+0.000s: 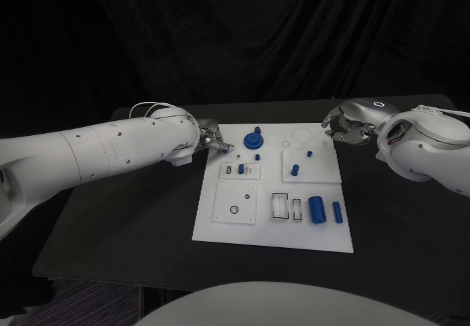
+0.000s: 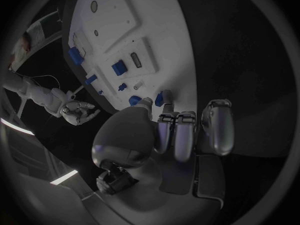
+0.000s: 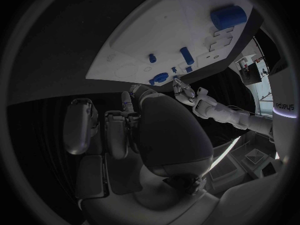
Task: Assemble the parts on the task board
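The white task board (image 1: 221, 224) is lying flat in the middle of the black counter (image 1: 392, 231). Small blue parts are sitting on it. A round blue part with a knob (image 1: 254, 140) is standing near the far edge. A fat blue cylinder (image 1: 316, 208) and a thin blue pin (image 1: 336, 212) are lying side by side near the close edge. A small blue block (image 1: 241, 168) is sitting in a slot in the middle.

The left hand (image 1: 210, 139) is reaching over the far left corner of the board. In the left wrist view its fingers (image 2: 176, 135) are curling in, and a small blue piece (image 2: 159, 98) is showing right at the fingertips. I cannot tell if the hand is holding that piece or just touching near it.

The right hand (image 1: 348, 125) is hanging above the far right corner of the board. Its fingers (image 3: 119, 132) are curling in, and I cannot tell if anything is inside them.

I think the blue parts are hard plastic, light and smooth. They will not bend or squash, but they may slip or roll, mostly the round ones. The best way to take the cylinder is probably by its two long sides, near the middle. The round part looks easiest to pick up by its knob.
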